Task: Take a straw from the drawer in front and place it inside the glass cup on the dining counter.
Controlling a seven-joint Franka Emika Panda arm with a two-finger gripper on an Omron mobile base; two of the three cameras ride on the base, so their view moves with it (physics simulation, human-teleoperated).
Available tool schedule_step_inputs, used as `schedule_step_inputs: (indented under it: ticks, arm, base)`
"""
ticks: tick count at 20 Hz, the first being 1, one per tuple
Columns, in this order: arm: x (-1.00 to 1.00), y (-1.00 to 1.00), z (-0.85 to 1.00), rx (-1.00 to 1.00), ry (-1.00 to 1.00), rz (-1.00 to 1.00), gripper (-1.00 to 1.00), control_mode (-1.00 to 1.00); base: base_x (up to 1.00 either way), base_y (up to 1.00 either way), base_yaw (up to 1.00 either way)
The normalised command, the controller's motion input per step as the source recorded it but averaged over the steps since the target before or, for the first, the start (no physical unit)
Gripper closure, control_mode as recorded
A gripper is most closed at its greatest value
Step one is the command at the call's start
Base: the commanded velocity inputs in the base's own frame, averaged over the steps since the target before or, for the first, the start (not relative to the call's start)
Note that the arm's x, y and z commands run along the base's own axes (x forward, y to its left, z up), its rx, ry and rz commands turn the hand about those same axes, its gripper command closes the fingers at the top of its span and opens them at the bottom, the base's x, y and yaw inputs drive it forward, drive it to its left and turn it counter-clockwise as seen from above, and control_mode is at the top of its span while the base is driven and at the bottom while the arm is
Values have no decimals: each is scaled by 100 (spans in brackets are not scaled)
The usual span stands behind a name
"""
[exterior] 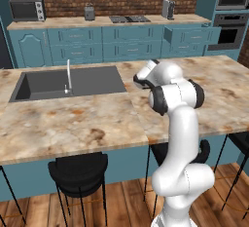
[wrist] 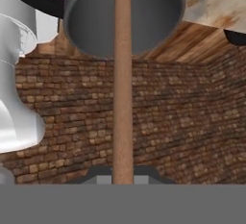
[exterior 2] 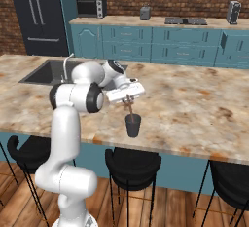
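Note:
My gripper (exterior 2: 127,96) hangs over the front part of the dining counter (exterior 2: 194,104), shut on the straw (exterior 2: 129,108), a thin tan-orange stick. The straw runs down from the fingers, and its lower end reaches into the mouth of the glass cup (exterior 2: 133,126), a small smoky-grey tumbler standing upright near the counter's front edge. In the hand view the straw (wrist: 122,98) goes straight from between my fingertips (wrist: 98,176) into the round opening of the cup (wrist: 91,21). The teal drawer (exterior: 192,35) stands pulled open in the far cabinets.
A dark sink (exterior: 87,82) with a silver tap (exterior: 68,75) is set into the counter left of the arm. Black stools (exterior 2: 132,165) stand under the front edge. A microwave (exterior: 27,9), toaster (exterior: 89,12) and cooktop (exterior: 129,19) are on the brick-backed counter.

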Motion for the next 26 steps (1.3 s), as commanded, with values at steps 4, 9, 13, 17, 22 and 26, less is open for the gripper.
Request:
schedule_step_inputs:
  ticks: [4, 9, 13, 17, 22, 26]
  arm:
    - [13, -6, -13, 0, 0, 0, 100, -100]
    - [3, -5, -30, 0, 0, 2, 100, -100]
    - [0, 0, -44, 0, 0, 1, 100, -100]
    - [0, 0, -31, 0, 0, 0, 100, -100]
    - [-15, 0, -26, 0, 0, 0, 100, -100]
    - [-13, 0, -12, 0, 0, 0, -100, -100]
  base:
    - [0, 0, 0]
    - [0, 0, 0]
    - [0, 0, 0]
    - [0, 0, 0]
    - [0, 0, 0]
    - [0, 0, 0]
